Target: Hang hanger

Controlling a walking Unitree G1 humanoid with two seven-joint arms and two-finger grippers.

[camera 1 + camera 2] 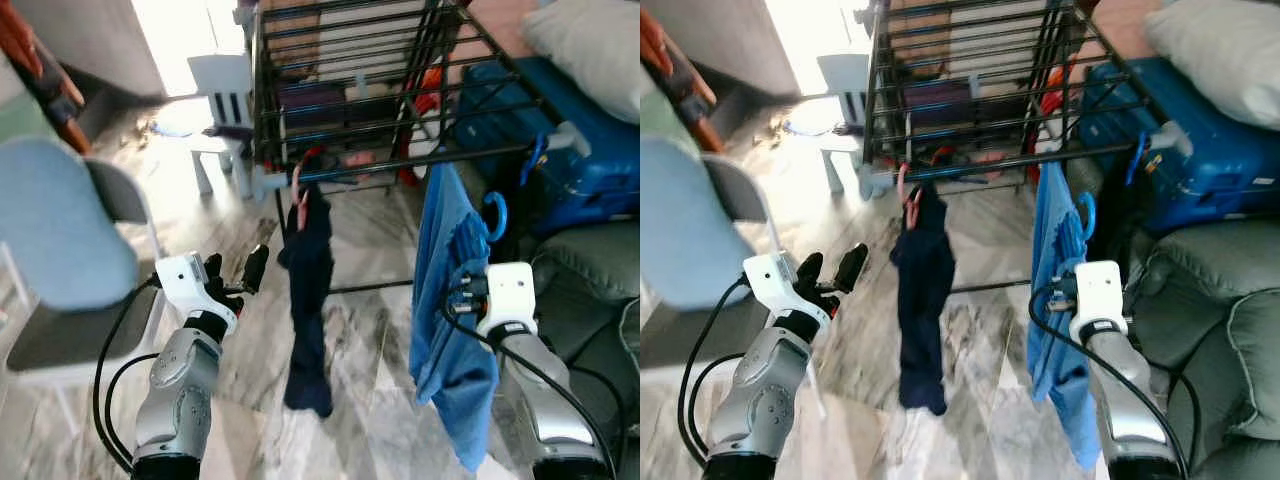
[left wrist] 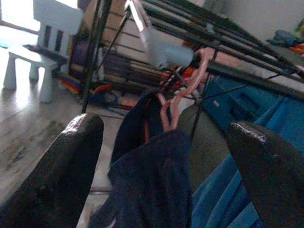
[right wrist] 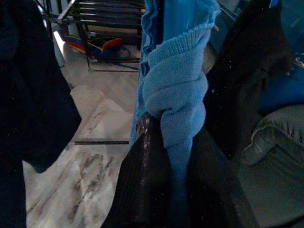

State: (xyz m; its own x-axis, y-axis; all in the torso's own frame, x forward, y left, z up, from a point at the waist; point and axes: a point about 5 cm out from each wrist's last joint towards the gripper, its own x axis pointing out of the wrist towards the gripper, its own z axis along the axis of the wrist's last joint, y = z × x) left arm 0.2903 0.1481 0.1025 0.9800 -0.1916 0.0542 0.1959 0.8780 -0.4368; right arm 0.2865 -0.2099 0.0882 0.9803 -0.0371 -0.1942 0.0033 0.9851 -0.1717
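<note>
The right gripper [image 3: 168, 156] is clamped on the blue garment [image 1: 447, 300], which conceals its fingertips. That garment's blue hanger [image 1: 494, 212] is partly hidden. The left gripper [image 1: 235, 272] is spread wide beside the dark garment [image 1: 308, 290], whose pink hanger [image 2: 183, 92] hooks the drying rack [image 1: 400, 95].

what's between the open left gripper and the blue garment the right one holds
In the left eye view, a dark navy garment on a pink hanger hangs between left gripper and blue garment.
</note>
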